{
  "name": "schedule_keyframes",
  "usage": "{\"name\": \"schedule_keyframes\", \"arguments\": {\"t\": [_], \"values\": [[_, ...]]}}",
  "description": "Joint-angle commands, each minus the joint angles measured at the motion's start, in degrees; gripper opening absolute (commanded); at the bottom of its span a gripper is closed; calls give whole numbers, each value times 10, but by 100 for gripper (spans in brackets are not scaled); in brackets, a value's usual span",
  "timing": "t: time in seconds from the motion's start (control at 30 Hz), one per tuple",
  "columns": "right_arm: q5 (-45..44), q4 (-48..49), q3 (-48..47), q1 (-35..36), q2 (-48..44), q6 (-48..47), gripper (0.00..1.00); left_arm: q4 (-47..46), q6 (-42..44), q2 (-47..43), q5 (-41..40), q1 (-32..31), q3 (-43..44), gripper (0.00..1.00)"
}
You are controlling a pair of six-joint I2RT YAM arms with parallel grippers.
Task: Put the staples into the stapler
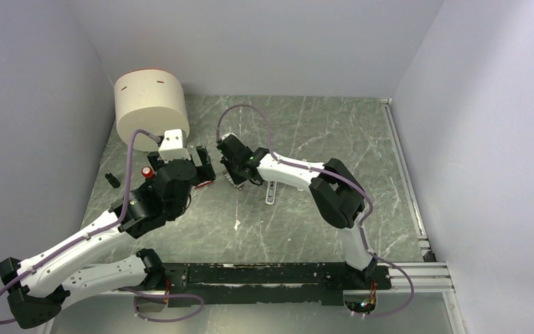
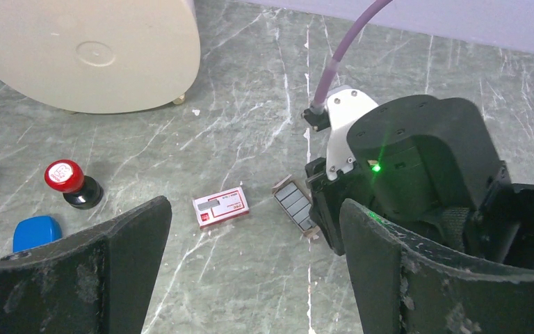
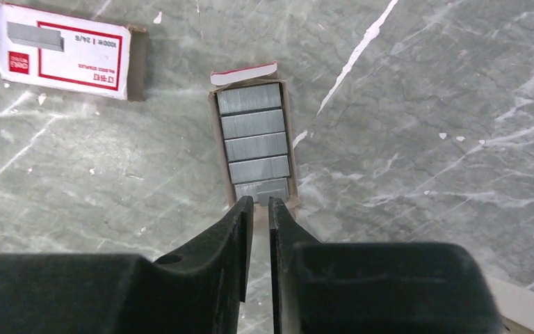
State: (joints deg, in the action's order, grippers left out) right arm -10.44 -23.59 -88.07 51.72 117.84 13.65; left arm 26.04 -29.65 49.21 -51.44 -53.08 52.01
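Grey-green marbled tabletop (image 1: 306, 229), white walls on three sides

Staples (image 3: 254, 142): five dark grey blocks in a row, lying flat in an open cardboard tray (image 3: 213, 156) with a red-and-white flap at its far end. Tray sits on the tabletop near the middle, towards the back. Red-and-white box (image 3: 62, 52) lies flat, label up, near the tray on its left, not touching it.

Right gripper (image 3: 261, 202): pointed down at the near end of the tray, tips at the last block. Jaws drawn almost together, only a thin slit between them. Whether a strip of staples is pinched in that slit cannot be made out.

Left gripper (image 2: 254, 209): jaws spread wide, nothing between them, held above the tabletop and looking over the box and tray towards the right arm's wrist. A green light shows on that wrist.

Stapler (image 1: 271, 192): slim white bar, lying on the tabletop just on the near side of the right arm's forearm, apart from the tray. Neither gripper touches it.

Other items, all on the left: large cream cylinder (image 1: 151, 104) at the back corner; red-topped stamp (image 2: 69, 182) on a black base, upright; blue piece (image 2: 37, 232) just near of the stamp
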Motion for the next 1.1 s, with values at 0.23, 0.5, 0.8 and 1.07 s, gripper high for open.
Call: {"name": "schedule_keyframes", "arguments": {"t": [0.23, 0.5, 0.8, 1.07], "values": [[-4, -6, -20, 2, 36, -20, 29, -1, -7, -5, -16, 2, -2, 95], [-15, -2, -21, 3, 41, -17, 34, 1, -8, -2, -16, 2, -2, 95], [-17, -3, -25, 3, 52, -19, 37, 0, -8, -6, -16, 2, -3, 95], [-17, -9, -28, 3, 59, -18, 36, 1, -9, -6, -17, 2, -3, 95]]}}
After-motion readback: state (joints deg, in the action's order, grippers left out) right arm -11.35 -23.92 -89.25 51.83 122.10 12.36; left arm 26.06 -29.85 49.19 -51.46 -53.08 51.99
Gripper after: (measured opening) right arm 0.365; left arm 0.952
